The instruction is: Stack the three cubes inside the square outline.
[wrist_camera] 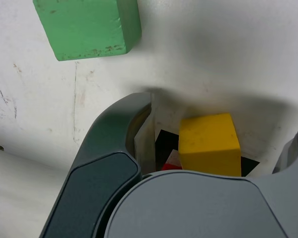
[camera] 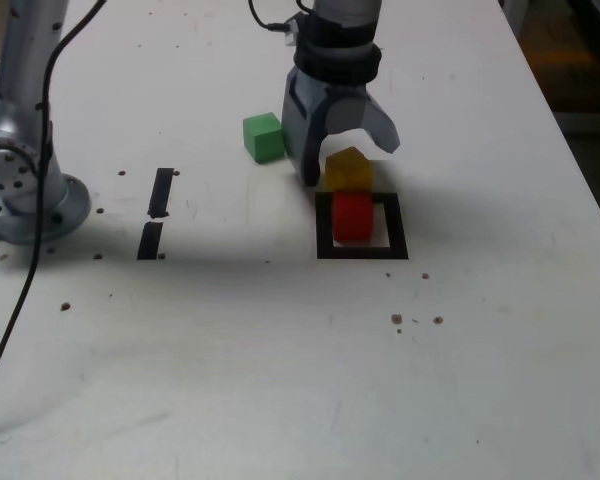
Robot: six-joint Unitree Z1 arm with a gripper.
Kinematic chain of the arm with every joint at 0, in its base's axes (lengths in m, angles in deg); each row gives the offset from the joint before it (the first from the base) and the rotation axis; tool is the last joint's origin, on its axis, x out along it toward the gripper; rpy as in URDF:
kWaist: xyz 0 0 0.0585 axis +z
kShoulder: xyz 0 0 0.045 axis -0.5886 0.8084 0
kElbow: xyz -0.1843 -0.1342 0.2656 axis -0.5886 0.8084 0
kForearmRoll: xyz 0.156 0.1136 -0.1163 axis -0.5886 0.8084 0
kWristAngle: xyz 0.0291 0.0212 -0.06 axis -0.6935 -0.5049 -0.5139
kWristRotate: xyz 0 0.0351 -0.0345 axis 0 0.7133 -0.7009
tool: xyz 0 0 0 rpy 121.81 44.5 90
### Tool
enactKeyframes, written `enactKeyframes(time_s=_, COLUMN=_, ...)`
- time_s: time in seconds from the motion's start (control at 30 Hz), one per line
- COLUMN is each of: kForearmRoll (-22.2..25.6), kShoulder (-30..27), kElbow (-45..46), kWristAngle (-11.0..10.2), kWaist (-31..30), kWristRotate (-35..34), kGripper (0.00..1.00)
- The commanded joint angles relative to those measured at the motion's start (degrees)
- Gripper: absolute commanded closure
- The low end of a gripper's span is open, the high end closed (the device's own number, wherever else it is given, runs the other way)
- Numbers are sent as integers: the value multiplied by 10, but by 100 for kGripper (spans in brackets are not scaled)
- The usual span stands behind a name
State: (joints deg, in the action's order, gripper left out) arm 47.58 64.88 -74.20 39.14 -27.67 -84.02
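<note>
A red cube stands inside the square outline of black tape. A yellow cube stands on the table just behind it. My gripper hangs over the pair, open, its fingers on either side of the yellow cube. In the wrist view the yellow cube lies between the jaws of the gripper, with a gap to the dark finger. A sliver of the red cube and the outline's tape show beside it. The green cube rests on the table beside the gripper, toward the exterior view's left.
Two short black tape strips lie toward the exterior view's left. The arm's base and a black cable stand at the far left. Small dark specks dot the white table. Its right edge runs diagonally.
</note>
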Motion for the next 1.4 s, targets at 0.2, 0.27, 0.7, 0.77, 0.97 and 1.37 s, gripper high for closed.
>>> enactKeyframes(time_s=0.2, kForearmRoll=-1, kShoulder=12, kElbow=-1, kWristAngle=2, kWaist=4, kWristRotate=0, kGripper=11)
enactKeyframes(time_s=0.27, kForearmRoll=-1, kShoulder=13, kElbow=-1, kWristAngle=2, kWaist=5, kWristRotate=-1, kGripper=12)
enactKeyframes(time_s=0.7, kForearmRoll=-5, kShoulder=15, kElbow=1, kWristAngle=0, kWaist=8, kWristRotate=-6, kGripper=26)
enactKeyframes(time_s=0.77, kForearmRoll=-5, kShoulder=16, kElbow=1, kWristAngle=-1, kWaist=8, kWristRotate=-8, kGripper=28)
enactKeyframes(time_s=0.97, kForearmRoll=-13, kShoulder=18, kElbow=4, kWristAngle=-5, kWaist=8, kWristRotate=-9, kGripper=36)
enactKeyframes(time_s=1.37, kForearmRoll=-17, kShoulder=6, kElbow=4, kWristAngle=-33, kWaist=8, kWristRotate=-17, kGripper=58)
